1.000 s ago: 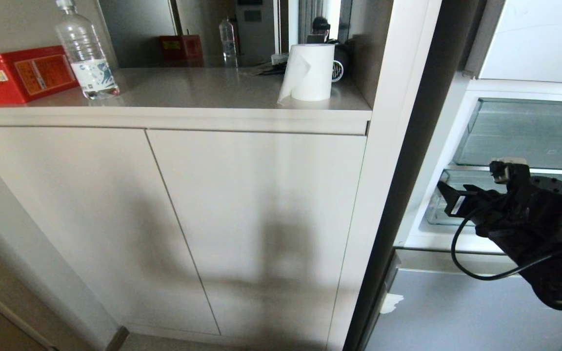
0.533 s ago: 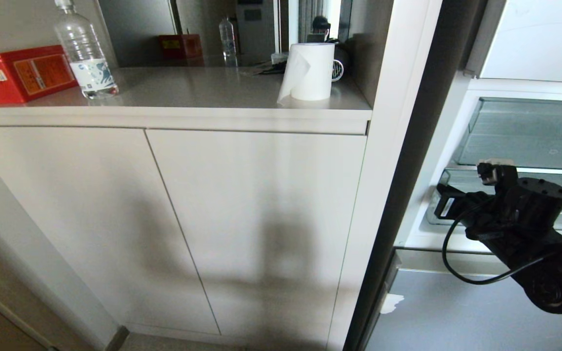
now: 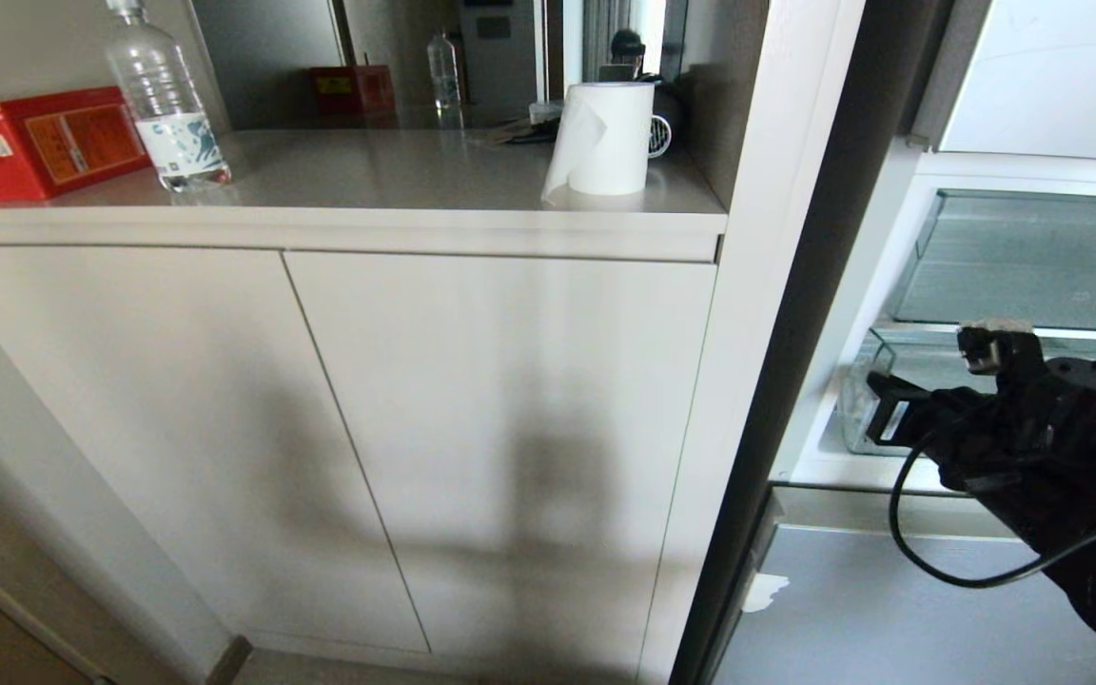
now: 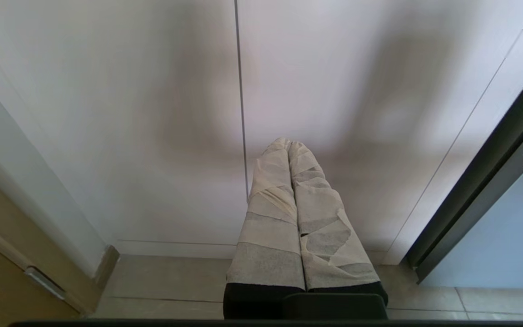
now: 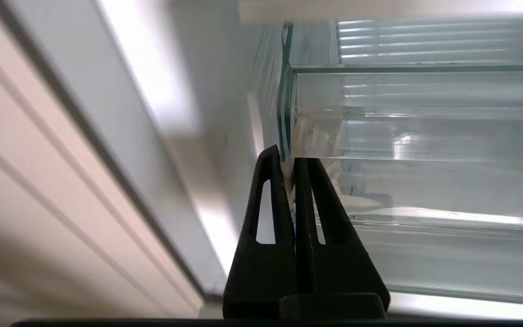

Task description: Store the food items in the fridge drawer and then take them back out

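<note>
Looking at: the open fridge on the right, white cabinet (image 3: 339, 428) on the left
Right gripper (image 5: 288, 165): black fingers pinched together at the left front corner of the fridge drawer (image 5: 416, 136); they seem to nip the drawer's clear front edge, though I can't say for sure it's clamped
Fridge drawer: clear plastic with a ribbed floor, sitting low in the fridge under another clear bin (image 3: 1033, 257)
Food items: can't spot them in any view
Left gripper (image 4: 288, 147): tape-wrapped fingers pressed shut, holding nothing, hanging in front of the cabinet doors above the floor
Countertop (image 3: 396, 171): water bottle (image 3: 167, 95), red box (image 3: 34, 143), paper roll (image 3: 605, 138)
</note>
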### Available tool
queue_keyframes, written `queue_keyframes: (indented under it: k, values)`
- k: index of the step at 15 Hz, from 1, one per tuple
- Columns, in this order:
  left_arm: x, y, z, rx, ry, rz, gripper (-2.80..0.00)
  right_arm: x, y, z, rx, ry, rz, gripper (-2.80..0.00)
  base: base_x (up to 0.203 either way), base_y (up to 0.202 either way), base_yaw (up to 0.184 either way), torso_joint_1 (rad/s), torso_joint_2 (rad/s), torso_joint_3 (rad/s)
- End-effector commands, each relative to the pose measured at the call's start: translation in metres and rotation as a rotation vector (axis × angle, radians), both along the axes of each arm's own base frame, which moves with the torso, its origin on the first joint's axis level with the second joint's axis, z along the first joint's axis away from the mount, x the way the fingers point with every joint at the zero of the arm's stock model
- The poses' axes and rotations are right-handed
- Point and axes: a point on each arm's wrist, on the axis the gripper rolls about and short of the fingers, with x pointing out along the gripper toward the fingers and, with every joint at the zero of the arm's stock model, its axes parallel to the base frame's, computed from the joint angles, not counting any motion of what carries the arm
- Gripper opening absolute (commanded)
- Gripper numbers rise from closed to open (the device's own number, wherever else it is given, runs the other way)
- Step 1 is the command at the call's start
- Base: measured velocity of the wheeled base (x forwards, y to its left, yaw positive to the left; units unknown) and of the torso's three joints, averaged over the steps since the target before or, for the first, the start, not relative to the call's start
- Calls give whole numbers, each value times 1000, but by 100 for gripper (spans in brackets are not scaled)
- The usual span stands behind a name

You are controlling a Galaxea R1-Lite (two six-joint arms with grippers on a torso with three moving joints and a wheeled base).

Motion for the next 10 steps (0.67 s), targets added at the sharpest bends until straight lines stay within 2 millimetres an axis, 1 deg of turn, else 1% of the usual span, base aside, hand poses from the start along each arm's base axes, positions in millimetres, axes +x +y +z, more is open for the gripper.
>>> queue_keyframes:
  k: [1, 5, 7, 8, 9, 10]
  values:
    - [0, 0, 0, 0, 0, 0, -280, -24, -2, 9, 4, -23, -1, -280, 0, 0, 0, 0, 0, 0]
    - [0, 0, 0, 0, 0, 0, -280, -73, -7, 16, 3, -26, 3, -280, 0, 0, 0, 0, 0, 0]
    - [0, 0, 0, 0, 0, 0, -280, -92, -9, 13, 2, -14, 6, -280, 0, 0, 0, 0, 0, 0]
    - [0, 0, 0, 0, 0, 0, -280, -97, -10, 13, 3, -15, 6, -280, 0, 0, 0, 0, 0, 0]
    - [0, 0, 0, 0, 0, 0, -280, -103, -10, 13, 4, -16, 6, 0, 0, 0, 0, 0, 0, 0]
    - [0, 0, 0, 0, 0, 0, -280, -107, -10, 12, 3, -14, 7, 0, 0, 0, 0, 0, 0, 0]
